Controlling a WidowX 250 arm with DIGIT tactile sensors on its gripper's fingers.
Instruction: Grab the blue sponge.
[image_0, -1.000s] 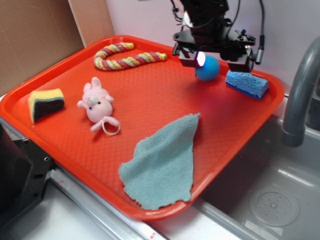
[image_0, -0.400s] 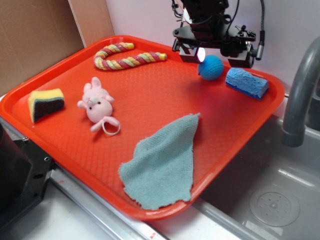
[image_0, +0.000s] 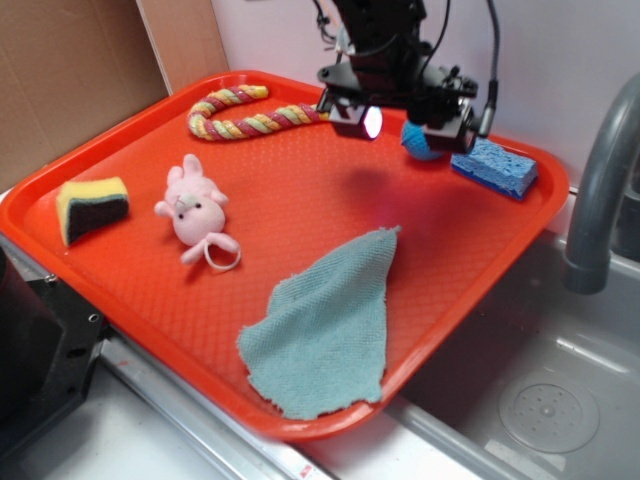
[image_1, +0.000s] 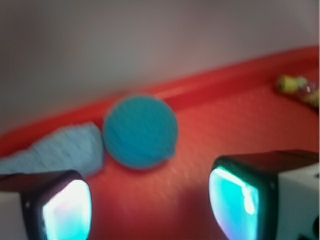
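Well, fingers (image_1: 60, 210): apart, empty; gripper (image_0: 398, 125) hovers over the tray (image_0: 150, 280).
Sponge (image_0: 493, 168): beside the ball (image_0: 420, 143), by the tray's far rim.
Handling: probably light, soft, squashy; pinch across its short sides.
Room: rim and ball crowd it; open tray lies toward the cloth (image_0: 325, 325).
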